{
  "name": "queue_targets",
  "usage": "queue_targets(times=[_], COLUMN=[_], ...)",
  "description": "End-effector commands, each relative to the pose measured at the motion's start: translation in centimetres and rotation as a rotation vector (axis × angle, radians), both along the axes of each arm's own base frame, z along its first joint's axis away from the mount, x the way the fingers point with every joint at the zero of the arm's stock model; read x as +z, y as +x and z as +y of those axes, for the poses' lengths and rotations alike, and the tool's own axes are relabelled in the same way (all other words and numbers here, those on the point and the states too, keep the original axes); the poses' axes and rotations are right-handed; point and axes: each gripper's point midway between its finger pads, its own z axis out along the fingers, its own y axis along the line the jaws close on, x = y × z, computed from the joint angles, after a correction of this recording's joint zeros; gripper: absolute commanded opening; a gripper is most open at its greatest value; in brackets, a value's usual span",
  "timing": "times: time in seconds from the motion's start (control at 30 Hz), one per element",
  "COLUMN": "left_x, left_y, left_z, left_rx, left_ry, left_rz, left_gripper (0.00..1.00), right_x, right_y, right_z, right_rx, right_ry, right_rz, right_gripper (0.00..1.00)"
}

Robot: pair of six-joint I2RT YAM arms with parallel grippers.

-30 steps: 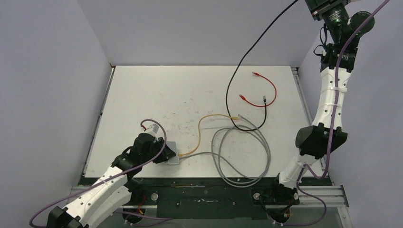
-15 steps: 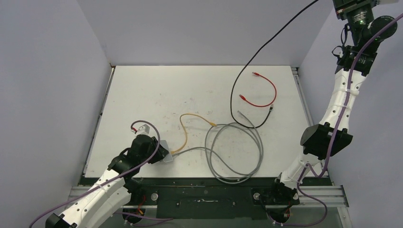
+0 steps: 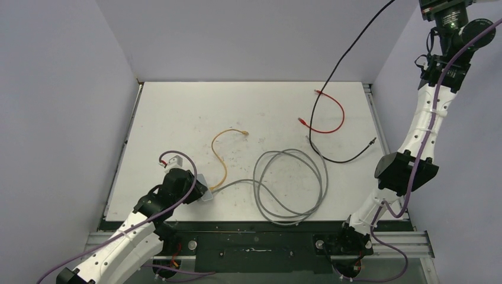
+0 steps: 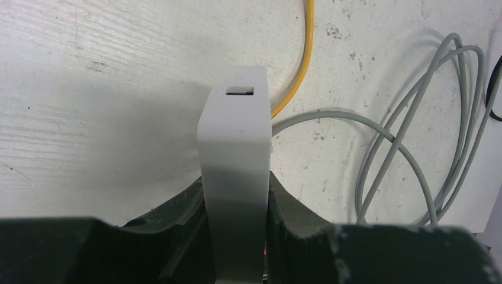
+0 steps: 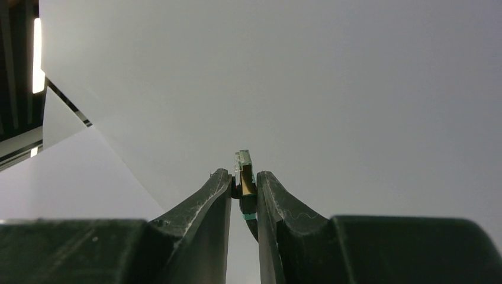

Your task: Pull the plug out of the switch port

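Observation:
The pale grey-white switch [image 4: 235, 154] stands on edge between my left gripper's [image 4: 235, 195] fingers, which are shut on it. One empty socket [image 4: 240, 90] shows on its upper edge. In the top view the switch [image 3: 205, 192] is near the table's front left. A yellow cable [image 3: 218, 160] and a grey cable [image 3: 290, 186] run up to it. My right gripper [image 5: 243, 186] is raised high at the far right, shut on a clear plug [image 5: 243, 168] with a green boot. A black cable [image 3: 331, 65] hangs from there down to the table.
A red cable [image 3: 334, 115] lies at the back right. The black cable's loose end [image 3: 372, 141] rests near the table's right edge. The grey cable forms a wide coil in the front middle. Grey walls stand on three sides.
The black cable has swung right and its loose end has slid toward the right edge. The yellow and grey cables and the switch in my left gripper have shifted left.

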Motion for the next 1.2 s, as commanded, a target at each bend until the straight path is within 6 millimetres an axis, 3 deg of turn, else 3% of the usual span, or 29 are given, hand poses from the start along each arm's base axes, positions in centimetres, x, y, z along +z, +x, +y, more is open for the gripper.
queue_targets(times=[0.0,0.2,0.33,0.57,0.73,1.03,1.17], left_x=[0.4,0.4,0.5,0.5,0.5,0.5,0.5], left_y=[0.4,0.3,0.3,0.3,0.4,0.5,0.5], left_z=[-0.1,-0.7,-1.0,-1.2,-1.2,-1.4,-1.4], left_rx=[-0.008,-0.035,-0.049,-0.059,-0.06,-0.069,-0.073], left_ry=[-0.002,-0.029,-0.042,-0.048,-0.046,-0.046,-0.052], left_rz=[-0.018,-0.028,-0.034,-0.036,-0.036,-0.036,-0.038], left_gripper=[0.0,0.0,0.0,0.0,0.0,0.0,0.0], right_x=[-0.2,-7.4,-11.1,-17.6,-23.1,-31.7,-34.3], right_y=[1.1,6.8,8.9,11.6,12.9,12.4,12.3], right_z=[4.3,9.7,11.4,10.9,10.5,9.0,7.6], right_rx=[0.051,0.171,0.168,0.08,0.034,-0.065,-0.14], right_ry=[-0.069,-0.118,-0.136,-0.125,-0.163,-0.211,-0.227], right_rz=[-0.012,0.136,0.214,0.366,0.487,0.697,0.793], right_gripper=[0.05,0.05,0.05,0.1,0.08,0.16,0.27])
